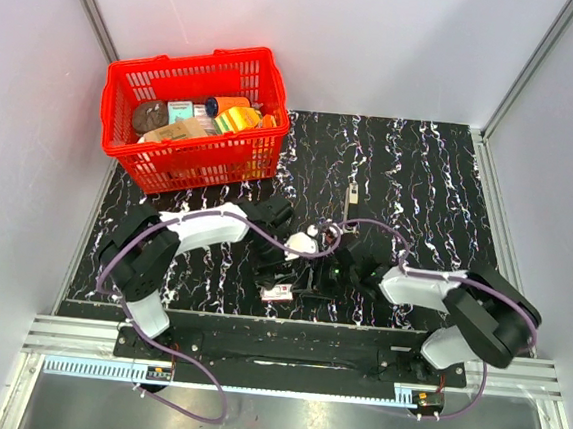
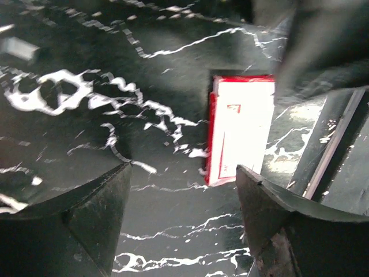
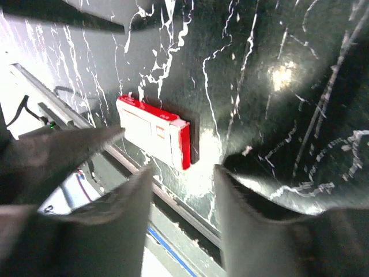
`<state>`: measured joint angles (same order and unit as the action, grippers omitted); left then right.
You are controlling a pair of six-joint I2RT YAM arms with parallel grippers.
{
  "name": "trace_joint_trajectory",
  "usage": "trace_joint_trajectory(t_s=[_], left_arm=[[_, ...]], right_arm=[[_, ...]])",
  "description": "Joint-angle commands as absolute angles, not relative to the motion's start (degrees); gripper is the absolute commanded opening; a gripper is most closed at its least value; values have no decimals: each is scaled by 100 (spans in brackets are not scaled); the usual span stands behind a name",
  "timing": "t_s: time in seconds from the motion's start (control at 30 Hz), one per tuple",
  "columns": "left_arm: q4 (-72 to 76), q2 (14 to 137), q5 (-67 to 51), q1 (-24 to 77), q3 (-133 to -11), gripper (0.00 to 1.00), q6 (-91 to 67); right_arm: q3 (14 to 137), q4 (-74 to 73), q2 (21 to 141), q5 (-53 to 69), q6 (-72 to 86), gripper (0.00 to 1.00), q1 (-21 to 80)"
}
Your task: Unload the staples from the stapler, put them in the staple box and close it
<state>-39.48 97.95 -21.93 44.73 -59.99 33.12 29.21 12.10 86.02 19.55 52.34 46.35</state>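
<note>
Left jaws wide apart, empty; right jaws partly apart, empty. White-and-red box [image 2: 242,127] on bench [image 1: 420,176] near both; stapler unclear.

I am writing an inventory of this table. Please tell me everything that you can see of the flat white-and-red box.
The box is a small flat rectangle. Its top face is white with a small red mark, and its sides are red. It looks like cardboard and seems closed. It lies flat on the black marbled table, close to the table's near edge. As far as the views show, only the table touches it and nothing grips it.
</note>
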Motion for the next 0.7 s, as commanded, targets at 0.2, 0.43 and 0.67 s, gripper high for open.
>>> trace_joint_trajectory(t_s=[0.2, 0.43, 0.67], left_arm=[[-4833, 8712, -2444, 3534, -6995, 99, 3191], [-4984, 7648, -2303, 3051, -7418, 99, 2822], [-4834, 6908, -2163, 2286, -6821, 99, 2382]], right_arm=[[3365, -1088, 6787, 898, 4246, 100, 4228], [4788, -2696, 6240, 27, 3736, 99, 4166], [6002, -3471, 6021, -562, 3182, 99, 4157]])
